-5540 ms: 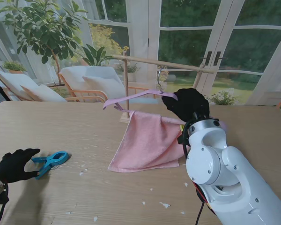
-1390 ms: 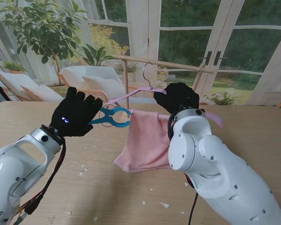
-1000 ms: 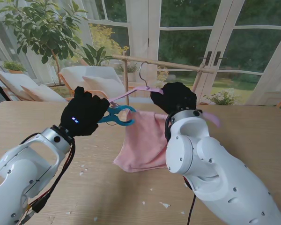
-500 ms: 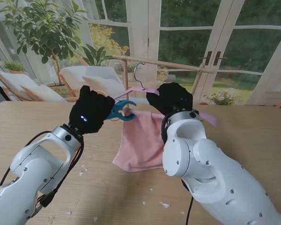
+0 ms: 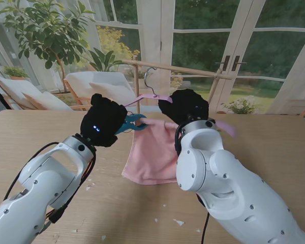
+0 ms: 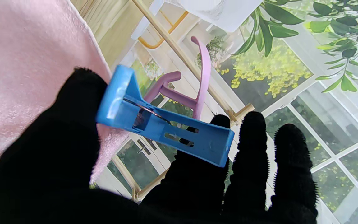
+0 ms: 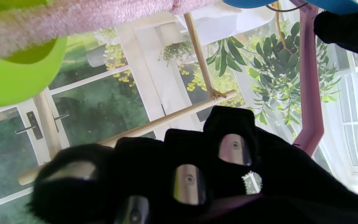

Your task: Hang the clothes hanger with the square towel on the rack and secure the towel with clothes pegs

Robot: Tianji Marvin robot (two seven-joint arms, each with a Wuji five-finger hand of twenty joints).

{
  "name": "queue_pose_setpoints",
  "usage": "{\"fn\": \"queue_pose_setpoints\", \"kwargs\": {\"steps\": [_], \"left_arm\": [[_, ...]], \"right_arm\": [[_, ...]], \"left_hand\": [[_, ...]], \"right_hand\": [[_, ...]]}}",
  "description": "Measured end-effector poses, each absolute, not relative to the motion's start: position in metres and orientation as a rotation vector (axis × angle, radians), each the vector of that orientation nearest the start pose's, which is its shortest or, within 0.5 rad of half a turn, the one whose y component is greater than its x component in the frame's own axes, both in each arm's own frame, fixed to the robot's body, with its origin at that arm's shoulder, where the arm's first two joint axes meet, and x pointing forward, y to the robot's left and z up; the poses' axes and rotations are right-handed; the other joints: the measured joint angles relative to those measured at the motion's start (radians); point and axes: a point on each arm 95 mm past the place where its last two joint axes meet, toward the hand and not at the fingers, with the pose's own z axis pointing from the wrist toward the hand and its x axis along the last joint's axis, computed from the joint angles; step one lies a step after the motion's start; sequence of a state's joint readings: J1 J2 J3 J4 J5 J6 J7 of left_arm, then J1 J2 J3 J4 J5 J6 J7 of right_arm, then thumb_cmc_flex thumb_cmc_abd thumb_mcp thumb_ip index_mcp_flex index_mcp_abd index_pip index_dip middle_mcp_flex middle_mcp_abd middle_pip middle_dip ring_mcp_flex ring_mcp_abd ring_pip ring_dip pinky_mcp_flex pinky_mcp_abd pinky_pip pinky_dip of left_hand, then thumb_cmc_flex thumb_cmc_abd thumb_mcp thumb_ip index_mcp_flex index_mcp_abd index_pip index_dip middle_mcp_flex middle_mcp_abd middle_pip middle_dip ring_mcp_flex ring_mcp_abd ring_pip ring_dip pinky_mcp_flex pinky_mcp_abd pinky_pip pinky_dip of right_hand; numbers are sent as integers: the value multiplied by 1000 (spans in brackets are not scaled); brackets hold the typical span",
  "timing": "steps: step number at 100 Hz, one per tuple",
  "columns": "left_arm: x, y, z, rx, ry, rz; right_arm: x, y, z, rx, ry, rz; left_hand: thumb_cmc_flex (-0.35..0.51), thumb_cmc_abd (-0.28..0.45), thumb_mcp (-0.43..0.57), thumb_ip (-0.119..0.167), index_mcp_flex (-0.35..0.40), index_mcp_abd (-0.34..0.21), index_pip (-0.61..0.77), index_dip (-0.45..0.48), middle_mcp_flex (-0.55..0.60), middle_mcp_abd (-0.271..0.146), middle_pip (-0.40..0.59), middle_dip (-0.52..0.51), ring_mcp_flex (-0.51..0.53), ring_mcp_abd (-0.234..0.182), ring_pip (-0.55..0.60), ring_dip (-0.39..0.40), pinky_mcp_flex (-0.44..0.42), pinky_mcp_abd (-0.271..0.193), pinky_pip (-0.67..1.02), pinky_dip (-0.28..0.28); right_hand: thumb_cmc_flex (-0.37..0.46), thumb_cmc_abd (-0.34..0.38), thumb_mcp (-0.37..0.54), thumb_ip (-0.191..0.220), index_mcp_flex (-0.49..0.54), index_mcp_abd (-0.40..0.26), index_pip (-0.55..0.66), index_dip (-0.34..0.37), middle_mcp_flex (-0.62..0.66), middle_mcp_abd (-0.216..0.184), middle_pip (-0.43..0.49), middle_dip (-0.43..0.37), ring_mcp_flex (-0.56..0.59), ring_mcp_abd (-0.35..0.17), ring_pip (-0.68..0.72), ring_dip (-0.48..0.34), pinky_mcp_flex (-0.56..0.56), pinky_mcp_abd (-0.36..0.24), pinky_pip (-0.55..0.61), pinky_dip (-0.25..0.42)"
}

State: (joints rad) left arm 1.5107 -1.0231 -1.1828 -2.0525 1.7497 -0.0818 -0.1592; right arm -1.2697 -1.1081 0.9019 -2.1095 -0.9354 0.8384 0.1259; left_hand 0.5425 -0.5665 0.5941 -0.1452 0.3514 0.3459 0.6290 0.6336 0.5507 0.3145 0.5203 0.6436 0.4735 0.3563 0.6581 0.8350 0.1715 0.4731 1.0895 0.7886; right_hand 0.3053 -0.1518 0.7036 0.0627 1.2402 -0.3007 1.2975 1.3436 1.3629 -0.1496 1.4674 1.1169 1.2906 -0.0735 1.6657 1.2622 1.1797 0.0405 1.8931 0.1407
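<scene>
1. Left hand (image 5: 105,120), centre-left of the stand view: clamped on the blue clothes peg (image 5: 130,122), thumb and fingers pinching its handles as the left wrist view shows; whether the jaws are spread cannot be told. Peg tip right at the left top corner of the pink square towel (image 5: 151,151), not yet seen biting it.
2. Right hand (image 5: 184,107), centre of the frame: curled tight around the pink clothes hanger (image 5: 148,97), holding it up off the wooden table (image 5: 51,134).
3. Towel draped over the hanger bar, lower edge hanging free above the table at frame centre.
4. Green peg (image 7: 14,77), upper left of the right wrist view: seemingly already on the towel's right side.
5. Hanger's metal hook (image 5: 148,77) close to the wooden rack (image 5: 193,70), upper centre; hooked over the rail or not cannot be told.
6. Judged remaining: closing the blue peg, confirming the hang, letting go.
</scene>
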Motion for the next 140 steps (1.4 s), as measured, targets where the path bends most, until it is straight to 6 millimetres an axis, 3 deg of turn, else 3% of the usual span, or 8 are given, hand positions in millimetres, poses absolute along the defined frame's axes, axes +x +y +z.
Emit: {"fn": "queue_pose_setpoints", "kwargs": {"steps": [25,40,51,73,86,104,126,140], "left_arm": [[369,-63,-164,-235,1576,-1089],[365,-61,-161,-238,1580,-1089],[362,-57,-158,-269,1577,-1131],[355,-40,-146,-374,1545,-1256],[347,-25,-137,-558,1515,-1448],[342,-5,-133,-728,1496,-1556],[343,9,-142,-948,1412,-1731],[344,17,-157,-1029,1359,-1754]], "right_arm": [[378,106,-117,1319,989,1563],[378,106,-118,1325,993,1558],[379,104,-117,1332,990,1553],[380,97,-114,1347,969,1549],[379,91,-114,1362,953,1547],[381,85,-116,1394,950,1548],[390,83,-124,1444,979,1534],[400,80,-129,1471,990,1519]], "left_hand": [[-90,143,11,27,-72,1,-225,-177,-170,-42,-167,-205,-190,-12,-254,-178,-126,3,-192,-107],[-145,158,-8,27,-151,-13,-347,-228,-267,-56,-232,-265,-251,-14,-335,-236,-161,14,-261,-138],[-177,158,-18,27,-163,-13,-394,-242,-277,-57,-242,-278,-252,-14,-350,-251,-164,25,-276,-138],[-166,208,-54,27,-163,-15,-415,-244,-278,-59,-242,-286,-252,-14,-359,-252,-164,25,-277,-139],[-73,249,-82,30,-146,-24,-419,-245,-262,-59,-242,-287,-252,-14,-361,-252,-175,26,-304,-139],[-39,258,-103,57,-120,-50,-428,-256,-260,-61,-259,-308,-264,-23,-399,-264,-217,25,-392,-151],[-1,277,-142,65,-107,-68,-452,-288,-263,-70,-278,-321,-314,-40,-462,-265,-265,12,-565,-152],[22,307,-171,67,-95,-73,-454,-293,-269,-70,-287,-322,-326,-49,-495,-266,-267,-1,-714,-96]], "right_hand": [[0,0,0,0,0,0,0,0,0,0,0,0,0,0,1,0,0,0,1,0],[0,0,0,0,0,0,0,0,0,0,0,0,0,0,1,0,0,0,1,0],[0,0,-5,0,0,0,0,0,0,0,0,0,0,0,1,0,0,0,1,0],[1,0,-5,0,0,0,0,0,0,0,0,0,0,0,1,0,0,0,1,0],[1,0,-5,0,0,0,0,0,0,0,0,0,0,0,1,0,0,0,1,0],[1,0,-5,0,0,0,0,0,0,0,0,0,0,0,1,0,0,0,1,0],[1,0,-5,0,0,0,0,0,0,0,0,0,0,-1,1,0,0,-1,1,0],[1,0,-5,0,0,0,0,0,0,0,0,0,0,-1,2,0,0,-1,1,0]]}}
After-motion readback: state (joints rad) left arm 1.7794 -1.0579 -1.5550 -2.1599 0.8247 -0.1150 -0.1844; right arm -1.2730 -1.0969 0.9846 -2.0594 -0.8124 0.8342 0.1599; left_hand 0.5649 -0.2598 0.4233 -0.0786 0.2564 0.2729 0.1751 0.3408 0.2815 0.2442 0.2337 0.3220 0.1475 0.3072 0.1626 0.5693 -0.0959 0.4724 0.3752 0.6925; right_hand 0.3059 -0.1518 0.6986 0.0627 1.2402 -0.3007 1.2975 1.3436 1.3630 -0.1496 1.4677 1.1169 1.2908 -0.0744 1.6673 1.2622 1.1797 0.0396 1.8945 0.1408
